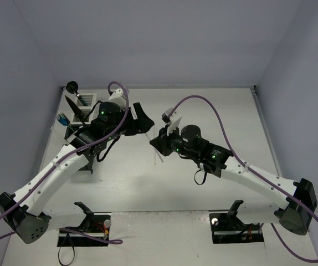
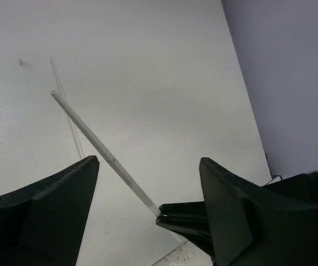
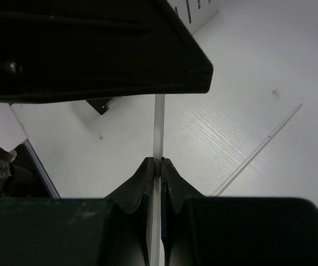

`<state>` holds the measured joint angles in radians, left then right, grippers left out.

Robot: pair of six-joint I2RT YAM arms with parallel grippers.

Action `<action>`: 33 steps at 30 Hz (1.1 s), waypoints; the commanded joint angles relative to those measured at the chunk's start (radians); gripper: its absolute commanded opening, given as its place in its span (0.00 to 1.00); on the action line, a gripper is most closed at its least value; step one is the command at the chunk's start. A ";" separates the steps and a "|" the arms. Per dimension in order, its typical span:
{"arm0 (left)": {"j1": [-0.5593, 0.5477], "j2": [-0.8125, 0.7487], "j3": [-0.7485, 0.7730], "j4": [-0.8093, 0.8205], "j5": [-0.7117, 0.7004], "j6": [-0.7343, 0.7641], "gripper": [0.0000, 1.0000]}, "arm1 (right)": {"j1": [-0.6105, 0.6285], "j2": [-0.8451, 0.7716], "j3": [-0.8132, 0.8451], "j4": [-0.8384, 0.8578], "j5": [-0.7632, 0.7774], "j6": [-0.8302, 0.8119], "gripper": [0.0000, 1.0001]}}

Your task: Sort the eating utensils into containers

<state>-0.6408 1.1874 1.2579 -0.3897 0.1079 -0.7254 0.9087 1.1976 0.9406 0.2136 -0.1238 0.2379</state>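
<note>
Right claw is pinched fully shut on one thin pale chopstick, gripped near one end. The rest of it juts free above the white table, just left of centre in the top view. Left claw gapes wide with nothing in it; in the left wrist view the stick runs between its fingers and touches neither. A second pale chopstick lies flat on the table, right of centre in the right wrist view. Count: two chopsticks; one white slatted caddy plain at upper left, other caddies masked by the left arm. Judgement: the stick is light, stiff and smooth, apt to pivot or slip in a pinch. Best taken mid-length, across its narrow width.
</note>
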 commanded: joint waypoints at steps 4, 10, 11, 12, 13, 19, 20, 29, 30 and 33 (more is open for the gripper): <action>-0.011 -0.011 0.017 0.100 -0.074 -0.034 0.23 | 0.014 -0.020 0.007 0.120 -0.035 -0.004 0.00; -0.014 -0.088 -0.036 0.100 -0.180 -0.022 0.00 | 0.015 0.005 0.006 0.124 -0.025 0.005 0.43; -0.014 -0.103 -0.038 0.088 -0.206 -0.014 0.00 | 0.015 0.008 0.007 0.124 -0.019 0.006 0.53; -0.013 -0.118 -0.038 0.074 -0.237 -0.002 0.00 | 0.015 0.012 0.007 0.124 -0.012 0.006 0.61; -0.011 -0.134 -0.037 0.053 -0.279 0.015 0.00 | 0.014 0.014 0.006 0.123 0.002 0.008 0.66; 0.117 -0.250 -0.038 -0.068 -0.477 0.144 0.00 | 0.010 0.010 -0.026 0.118 0.093 0.018 0.81; 0.187 -0.262 -0.041 -0.082 -0.476 0.166 0.00 | 0.010 0.011 -0.030 0.110 0.115 0.022 0.82; 0.571 -0.339 -0.094 -0.075 -0.476 0.340 0.00 | 0.004 0.064 -0.043 0.078 0.195 0.038 0.83; 0.589 -0.339 -0.102 -0.059 -0.477 0.353 0.00 | 0.003 0.069 -0.042 0.078 0.193 0.038 0.83; 0.637 -0.336 -0.133 0.005 -0.492 0.393 0.00 | 0.002 0.080 -0.046 0.077 0.192 0.039 0.83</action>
<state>-0.0502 0.8329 1.1494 -0.4970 -0.3596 -0.4322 0.9169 1.2697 0.8907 0.2428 0.0340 0.2651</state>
